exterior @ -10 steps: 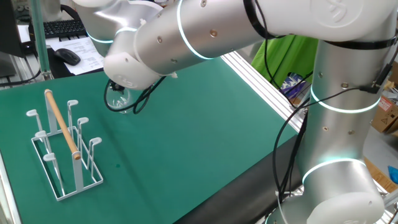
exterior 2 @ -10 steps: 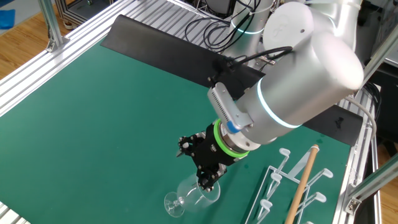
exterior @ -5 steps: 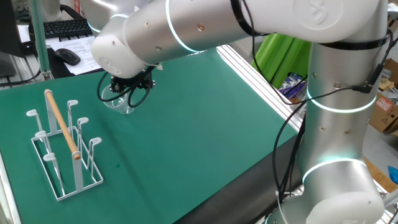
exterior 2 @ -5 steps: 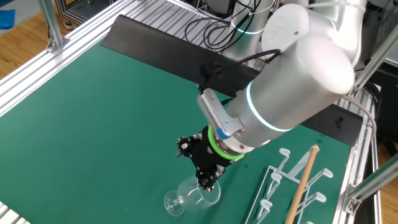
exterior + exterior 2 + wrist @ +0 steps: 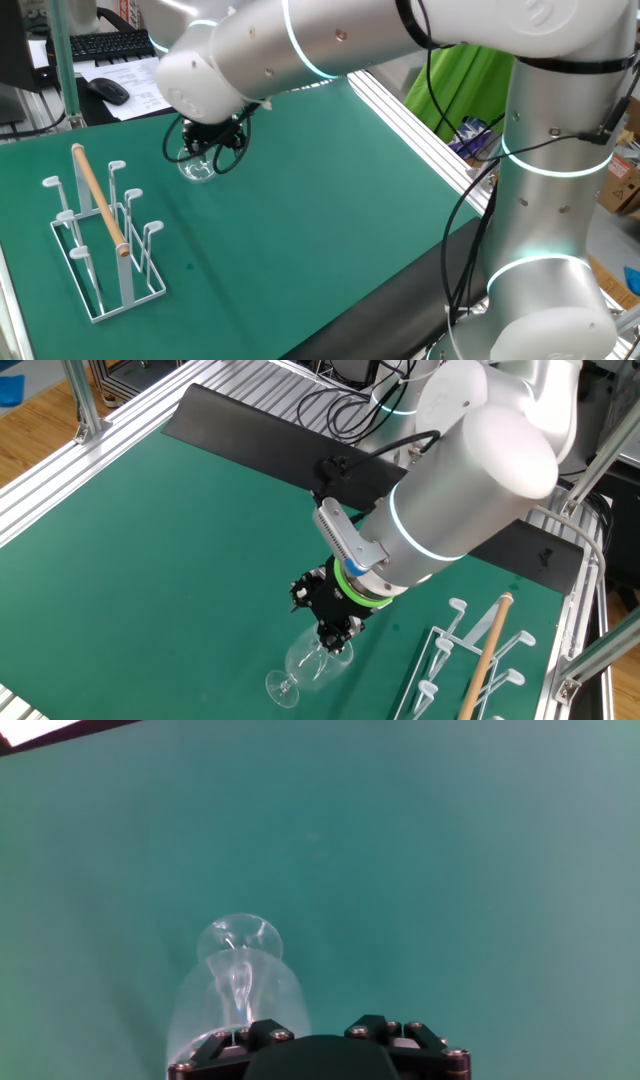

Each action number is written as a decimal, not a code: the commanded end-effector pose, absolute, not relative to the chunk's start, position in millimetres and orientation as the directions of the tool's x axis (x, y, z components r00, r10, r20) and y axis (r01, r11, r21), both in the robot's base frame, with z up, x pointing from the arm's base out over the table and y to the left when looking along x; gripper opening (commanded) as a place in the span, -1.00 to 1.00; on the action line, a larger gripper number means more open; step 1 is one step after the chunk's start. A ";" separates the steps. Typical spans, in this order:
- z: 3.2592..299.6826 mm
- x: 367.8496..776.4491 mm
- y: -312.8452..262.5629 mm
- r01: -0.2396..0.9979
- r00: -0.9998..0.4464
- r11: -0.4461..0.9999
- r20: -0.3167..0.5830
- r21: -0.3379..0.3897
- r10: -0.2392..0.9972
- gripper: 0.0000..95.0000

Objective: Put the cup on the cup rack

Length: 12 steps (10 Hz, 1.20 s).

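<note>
The cup [image 5: 312, 663] is a clear stemmed glass, roughly upright with its foot low toward the green mat and its bowl up at my gripper. It also shows in both fixed views [image 5: 197, 166] and in the hand view [image 5: 238, 982], foot pointing away from the camera. My gripper [image 5: 335, 636] is shut on the rim of the bowl; its fingertips are hidden in the hand view. The cup rack [image 5: 100, 235] is white wire with a wooden rod on top; it stands left of the cup and apart from it, and shows at the right edge of one fixed view [image 5: 480, 660].
A green mat [image 5: 320, 200] covers the table. A keyboard [image 5: 95, 45], a mouse [image 5: 108, 90] and papers lie beyond the far edge. Aluminium rails [image 5: 60, 470] frame the table, with a black strip [image 5: 250, 435] along one side.
My wrist has turned and shifted slightly, and the cup's bowl has tilted a little with it. The rack has not moved.
</note>
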<state>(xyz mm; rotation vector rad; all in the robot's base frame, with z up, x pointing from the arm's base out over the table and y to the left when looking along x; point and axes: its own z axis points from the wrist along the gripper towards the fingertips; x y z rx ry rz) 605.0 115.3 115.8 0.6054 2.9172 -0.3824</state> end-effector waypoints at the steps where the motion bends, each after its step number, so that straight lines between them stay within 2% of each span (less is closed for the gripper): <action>1: 113.2 602.8 118.5 0.418 -0.904 0.885 -0.187 -0.206 0.384 0.20; 7: 108.0 602.0 118.2 0.426 -0.902 0.886 -0.164 -0.184 0.400 0.20; 12: 106.3 597.7 118.3 0.447 -0.894 0.884 -0.105 -0.136 0.436 0.20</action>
